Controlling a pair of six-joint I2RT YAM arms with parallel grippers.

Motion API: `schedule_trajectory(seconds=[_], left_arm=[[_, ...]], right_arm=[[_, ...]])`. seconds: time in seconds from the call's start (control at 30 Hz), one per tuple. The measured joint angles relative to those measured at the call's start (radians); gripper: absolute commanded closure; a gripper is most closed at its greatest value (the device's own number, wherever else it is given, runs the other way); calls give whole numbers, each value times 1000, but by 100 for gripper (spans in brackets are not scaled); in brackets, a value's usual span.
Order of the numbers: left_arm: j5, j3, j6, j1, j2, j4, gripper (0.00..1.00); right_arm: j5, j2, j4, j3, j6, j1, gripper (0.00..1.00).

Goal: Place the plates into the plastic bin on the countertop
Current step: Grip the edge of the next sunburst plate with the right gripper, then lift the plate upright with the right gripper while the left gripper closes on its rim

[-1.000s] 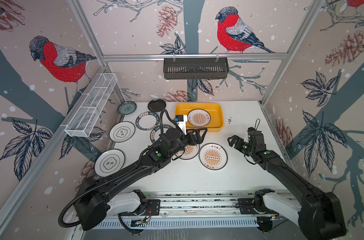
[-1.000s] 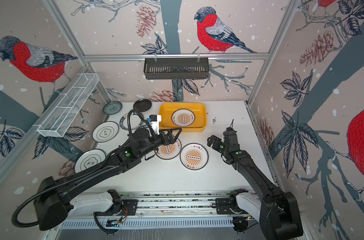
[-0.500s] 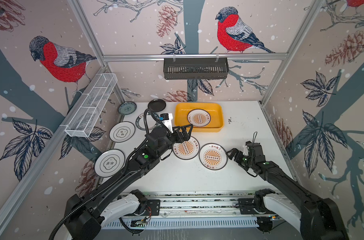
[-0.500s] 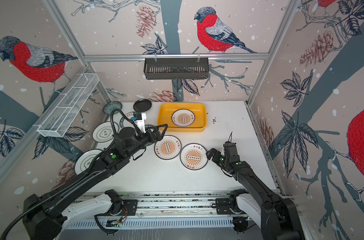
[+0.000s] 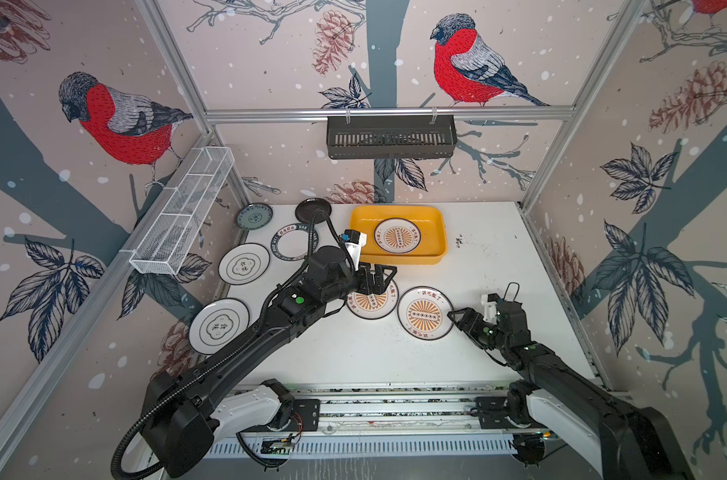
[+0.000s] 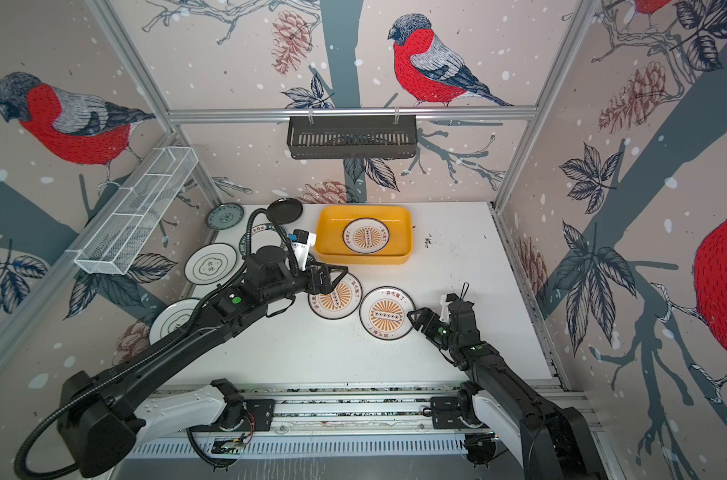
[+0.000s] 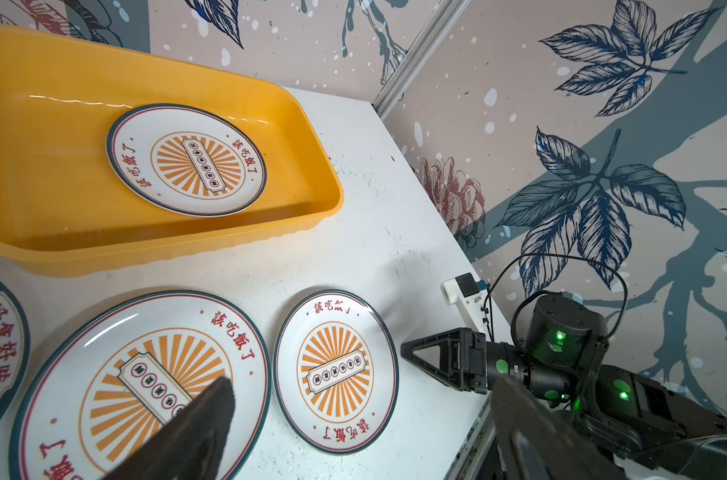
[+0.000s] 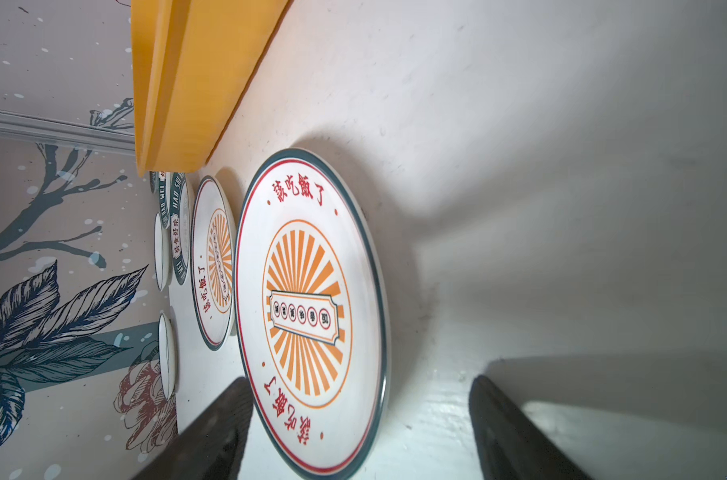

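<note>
While left gripper hovers spread | right gripper low beside sunburst plate

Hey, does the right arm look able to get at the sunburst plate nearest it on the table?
Probably yes. The right gripper sits at the rim of that sunburst plate, jaws apart with the edge between them in the right wrist view, and nothing else is in the way.
</note>
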Motion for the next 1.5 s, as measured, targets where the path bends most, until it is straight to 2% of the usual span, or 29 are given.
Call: schedule_trajectory(seconds=[0.23, 0.43, 0.67, 0.8, 1.0, 1.17, 1.5], left_arm=[[18, -14, 6, 3, -5, 3, 3], [21, -38, 6, 4, -22, 14, 3], [21, -55, 3, 5, -49, 19, 3], [21, -55, 3, 7, -49, 19, 4], [26, -47, 7, 16, -40, 15, 4], [37, -32, 19, 32, -31, 12, 3], [154, 2, 30, 121, 27, 1, 4]], right_arm=[[-38, 94, 24, 23, 3, 0, 42], [-64, 181, 70, 37, -2, 10, 59], [-38, 170, 42, 32, 4, 16, 81], [-23, 151, 19, 28, 23, 16, 88], [-5, 116, 10, 31, 54, 18, 96], [27, 66, -21, 60, 79, 18, 97], [88, -32, -201, 265, 78, -69, 98]])
